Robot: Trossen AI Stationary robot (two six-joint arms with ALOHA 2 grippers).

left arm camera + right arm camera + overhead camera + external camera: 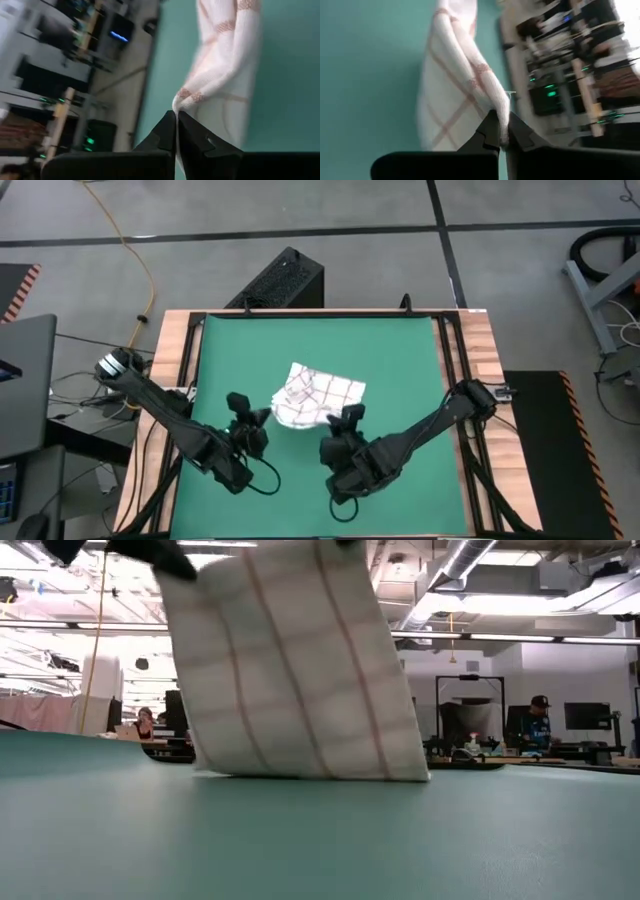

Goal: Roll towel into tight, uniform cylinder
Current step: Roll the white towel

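Note:
The towel (pixel 318 392), white with a red-brown grid, is raised above the green mat (pixel 400 350) near its middle. In the low view the towel (pixel 290 670) hangs as a sheet and its lower edge (pixel 310 774) rests on the mat. My left gripper (pixel 262 418) is shut on the towel's near left part. My right gripper (pixel 348 416) is shut on its near right part. Both stand on the towel's near side, apart from each other. My left gripper pinches a bunched edge of the towel (pixel 182 98) between its two fingertips (pixel 170 131); the number of layers does not show. The cloth runs away from the fingers down to the mat. My right gripper pinches a gathered edge of the towel (pixel 501 107) between its two fingertips (pixel 491 129). From there the cloth falls away in folds toward the mat, where its lower edge rests.
The mat lies on a wooden table (pixel 480 350) with dark rails along its sides. A black box (pixel 283 280) stands just past the far edge. A laptop (pixel 25 380) sits off the left side. People sit at desks in the room beyond (pixel 535 720).

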